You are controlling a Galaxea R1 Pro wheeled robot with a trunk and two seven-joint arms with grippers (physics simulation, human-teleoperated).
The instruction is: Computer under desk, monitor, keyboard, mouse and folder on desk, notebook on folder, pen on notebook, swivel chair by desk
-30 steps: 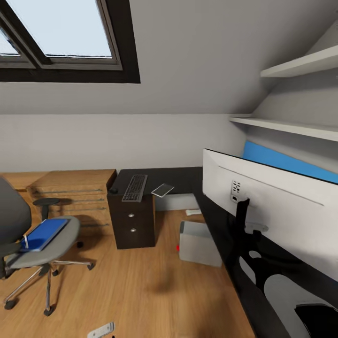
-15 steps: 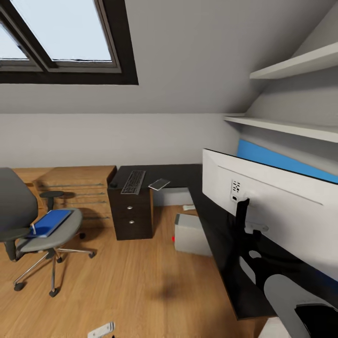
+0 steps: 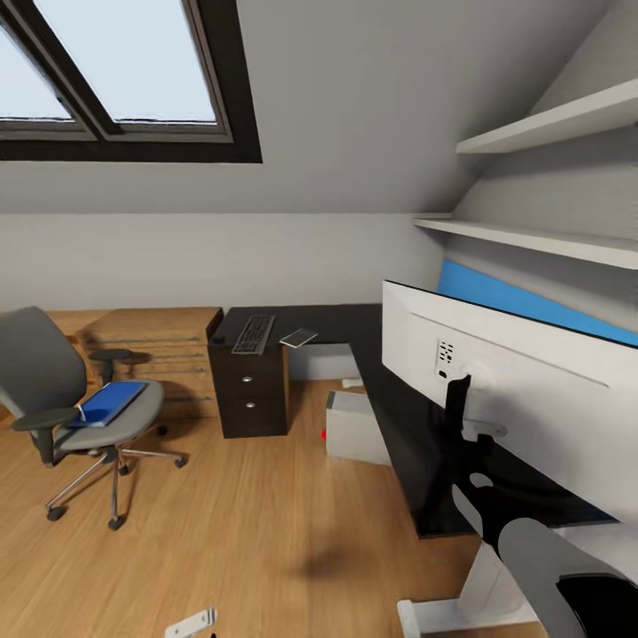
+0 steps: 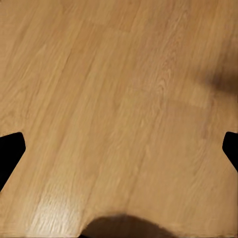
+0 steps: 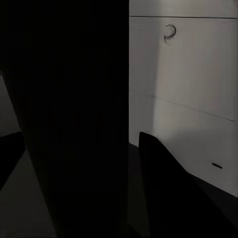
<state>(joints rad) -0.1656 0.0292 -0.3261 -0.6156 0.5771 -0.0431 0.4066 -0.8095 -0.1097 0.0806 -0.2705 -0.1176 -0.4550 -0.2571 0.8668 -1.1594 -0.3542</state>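
The swivel chair (image 3: 75, 403) stood on the wood floor (image 3: 248, 523) at the left, well apart from the worktop (image 3: 390, 399). The blue folder (image 3: 109, 402) lay flat on its seat, and a thin pen (image 3: 81, 413) showed at the folder's near end. At the far end of the black worktop, above the dark drawers (image 3: 251, 390), lay the keyboard (image 3: 252, 334). Just right of it lay a small grey notebook (image 3: 299, 338). The small black mouse (image 3: 218, 338) sat by the keyboard's left side. The monitor (image 3: 505, 390) was held in the right hand over the near right part of the worktop, its white back turned to the camera. The grey computer (image 3: 354, 428) sat on the floor under the worktop.

The left hand (image 4: 119, 148) hung over bare floor with its two fingertips (image 4: 10, 148) spread far apart. The right hand was close to the monitor's white back (image 5: 188, 89) and held the monitor.
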